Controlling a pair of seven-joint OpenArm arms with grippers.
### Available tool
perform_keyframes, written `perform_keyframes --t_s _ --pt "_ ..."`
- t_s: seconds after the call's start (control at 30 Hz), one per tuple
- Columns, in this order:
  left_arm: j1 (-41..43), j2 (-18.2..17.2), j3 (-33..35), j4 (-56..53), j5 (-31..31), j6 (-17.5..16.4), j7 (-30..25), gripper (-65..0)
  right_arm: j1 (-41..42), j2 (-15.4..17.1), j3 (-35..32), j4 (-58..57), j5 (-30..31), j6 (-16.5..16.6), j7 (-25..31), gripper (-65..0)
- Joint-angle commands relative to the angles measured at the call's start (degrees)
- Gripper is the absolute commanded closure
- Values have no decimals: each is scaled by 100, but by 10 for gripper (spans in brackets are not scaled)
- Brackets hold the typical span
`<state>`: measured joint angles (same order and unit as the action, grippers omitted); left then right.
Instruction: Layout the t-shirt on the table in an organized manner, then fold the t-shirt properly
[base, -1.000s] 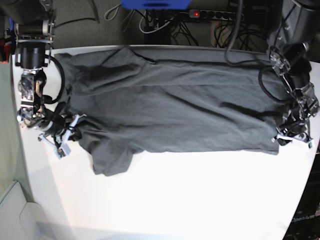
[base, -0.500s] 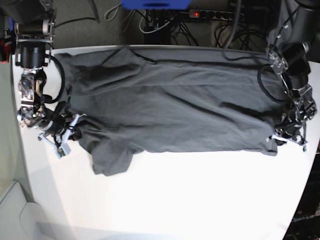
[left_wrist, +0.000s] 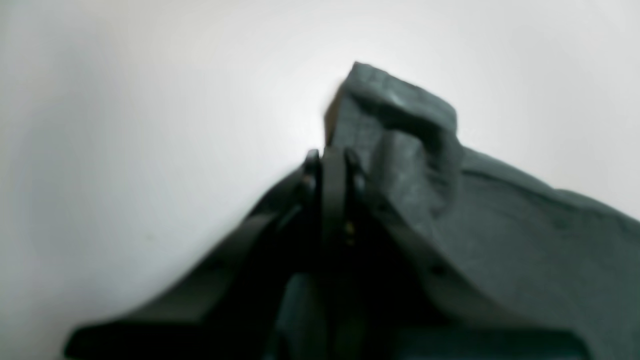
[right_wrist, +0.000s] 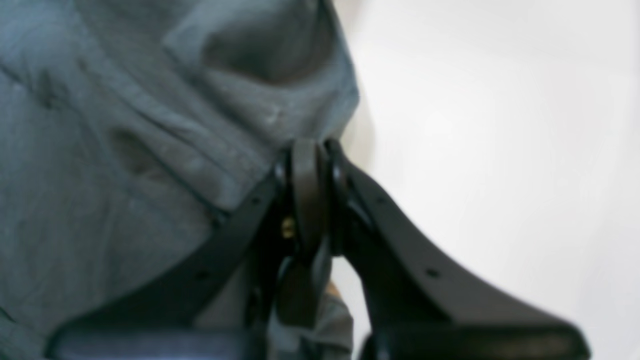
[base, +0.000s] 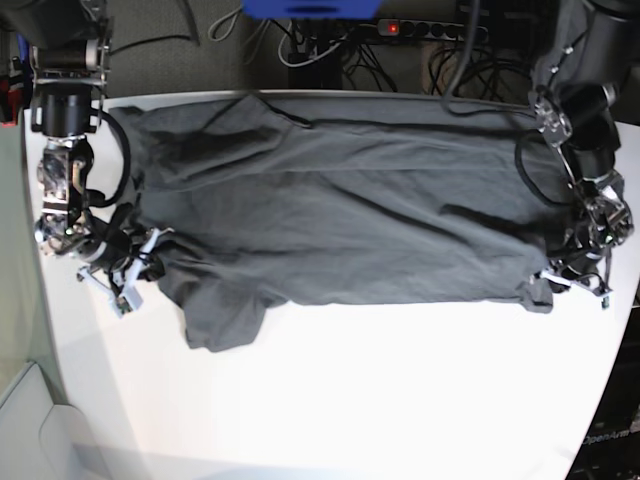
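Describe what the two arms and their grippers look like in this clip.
Both arms are black with looping black cables. The right gripper and left gripper show pale light-coloured tips from the base view; close up, their fingers are slim, matte black, with small holes and a brass-coloured fastener.

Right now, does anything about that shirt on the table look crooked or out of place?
Yes. The t-shirt lies spread across the table, but it is wrinkled, and one sleeve hangs out past the near edge at an angle. The left gripper pinches a bunched-up corner, and the right gripper is shut on the opposite edge.
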<state>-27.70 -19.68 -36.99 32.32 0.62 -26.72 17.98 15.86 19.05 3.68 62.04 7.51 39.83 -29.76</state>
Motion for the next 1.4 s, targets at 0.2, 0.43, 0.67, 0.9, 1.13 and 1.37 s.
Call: perform_keyframes --t_s 0.2,0.43,0.67,0.9,1.13,1.37 --pt "287 206 -15 1652 -75 -22 510 -7 151 69 14 121 54 17 114 0" --pt "480 461 -41 2478 -75 -22 967 -7 151 69 58 130 62 17 123 0" --pt "762 461 -41 2988 -199 -22 1055 -7 107 69 58 130 80 17 167 0" --pt "1148 329 -24 3041 -1043 -22 1064 -7 -140 69 67 666 80 17 158 0" --pt "1377 267 -24 3050 -1579 -22 1064 -7 -685 69 137 1783 80 17 123 0" --pt "1544 65 3 3094 -2080 -22 1064 -7 -1054 -89 630 2477 54 17 114 0"
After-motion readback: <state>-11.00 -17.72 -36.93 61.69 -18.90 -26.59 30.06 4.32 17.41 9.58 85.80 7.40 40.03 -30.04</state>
